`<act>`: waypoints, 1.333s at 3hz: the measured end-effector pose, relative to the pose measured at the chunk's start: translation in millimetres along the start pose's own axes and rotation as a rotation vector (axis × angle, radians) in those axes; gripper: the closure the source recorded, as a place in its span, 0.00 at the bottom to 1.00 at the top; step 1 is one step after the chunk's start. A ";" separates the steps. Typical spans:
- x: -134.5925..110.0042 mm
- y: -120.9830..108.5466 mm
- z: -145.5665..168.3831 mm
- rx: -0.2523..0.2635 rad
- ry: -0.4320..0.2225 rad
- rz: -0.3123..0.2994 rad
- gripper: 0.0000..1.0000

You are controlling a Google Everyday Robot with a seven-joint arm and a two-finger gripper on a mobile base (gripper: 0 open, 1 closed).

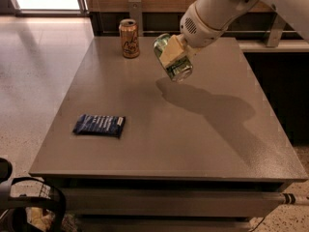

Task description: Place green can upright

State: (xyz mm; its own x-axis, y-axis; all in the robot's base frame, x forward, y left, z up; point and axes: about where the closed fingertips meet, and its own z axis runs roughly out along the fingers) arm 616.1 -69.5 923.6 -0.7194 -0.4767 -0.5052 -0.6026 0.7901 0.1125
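The green can (173, 58) hangs in the air above the far middle of the grey table (193, 129), tilted, with its shiny silver end facing down toward me. My gripper (172, 52) is shut on the green can; a pale finger pad (169, 52) lies across its side. The white arm reaches in from the upper right. The can's shadow falls on the table just below and to the right.
An orange-brown can (129, 38) stands upright at the table's far left. A dark blue snack packet (99, 125) lies flat at the near left. A dark counter runs along the right, a black cart part sits at the bottom left.
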 end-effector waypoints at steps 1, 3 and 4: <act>-6.5 -8.9 -18.9 -0.020 -0.136 -0.072 1.00; -39.4 -20.9 -21.8 -0.086 -0.413 -0.288 1.00; -48.0 -18.4 -11.5 -0.134 -0.541 -0.430 1.00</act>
State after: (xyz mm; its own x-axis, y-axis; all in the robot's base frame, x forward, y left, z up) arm 657.8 -65.5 955.7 -0.1562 -0.4503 -0.8791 -0.8574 0.5037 -0.1057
